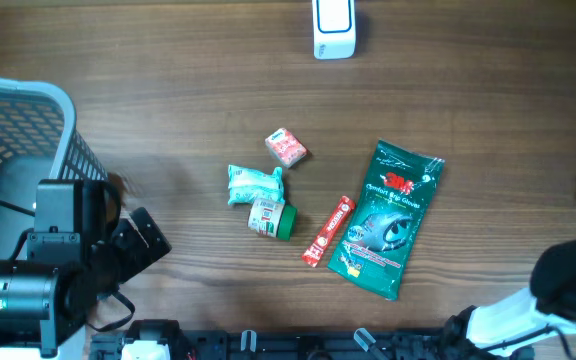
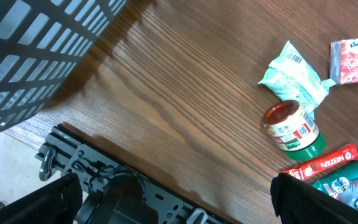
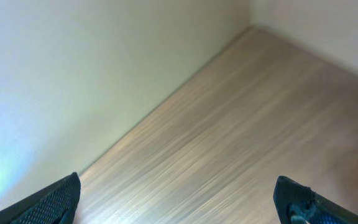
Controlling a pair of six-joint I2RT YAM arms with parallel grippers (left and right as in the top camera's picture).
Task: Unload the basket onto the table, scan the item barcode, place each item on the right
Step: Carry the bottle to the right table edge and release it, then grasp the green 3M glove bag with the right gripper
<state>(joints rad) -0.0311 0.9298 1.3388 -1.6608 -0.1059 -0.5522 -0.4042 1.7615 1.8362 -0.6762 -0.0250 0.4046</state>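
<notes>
Left gripper (image 2: pixel 176 186) hangs spread wide and empty, well left of the glove pack (image 1: pixel 388 222). Right gripper (image 3: pixel 179 190) gapes too, gripping nothing. Red stick (image 1: pixel 328 231) lies just left of the pack, with jar (image 1: pixel 271 217), pouch (image 1: pixel 255 183) and tissue pack (image 1: pixel 287 147) further left, all untouched; scanner (image 1: pixel 334 28) stands well above it, upper left.

Soft even light; right wrist view blurred
</notes>
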